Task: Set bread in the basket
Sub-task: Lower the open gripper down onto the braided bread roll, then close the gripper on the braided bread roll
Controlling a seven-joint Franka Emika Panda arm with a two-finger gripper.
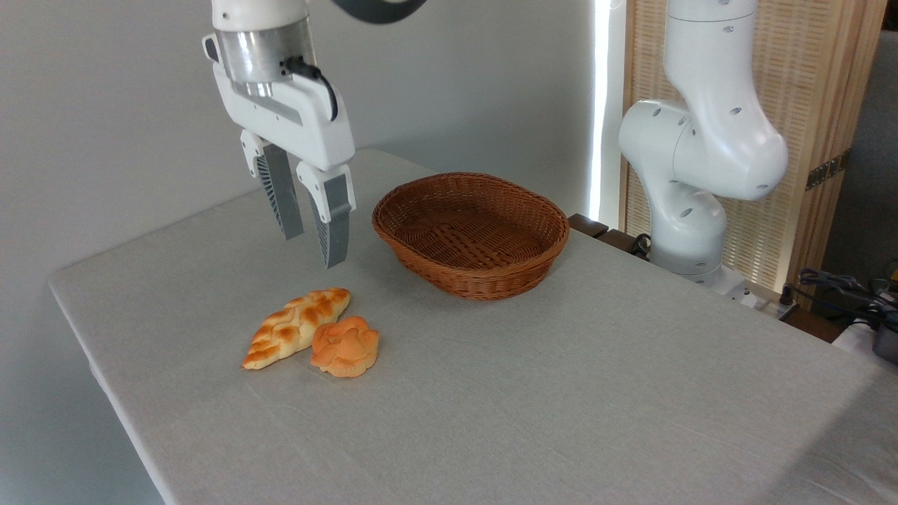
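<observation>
The bread [295, 326], a golden braided loaf with browned ridges, lies flat on the grey table, slanting from lower left to upper right. My gripper [313, 249] hangs in the air above and slightly behind the loaf's upper end, open, with nothing between its grey fingers [333, 224]. To the right stands the basket [471, 270], an oval reddish-brown wicker one, empty inside, a short way from the loaf.
A small round orange flower-shaped bun [346, 346] touches the loaf's right side. The arm's white base [691, 210] stands at the table's far right edge. Cables and equipment [856, 294] lie beyond it. The table's near left edge [105, 393] drops off.
</observation>
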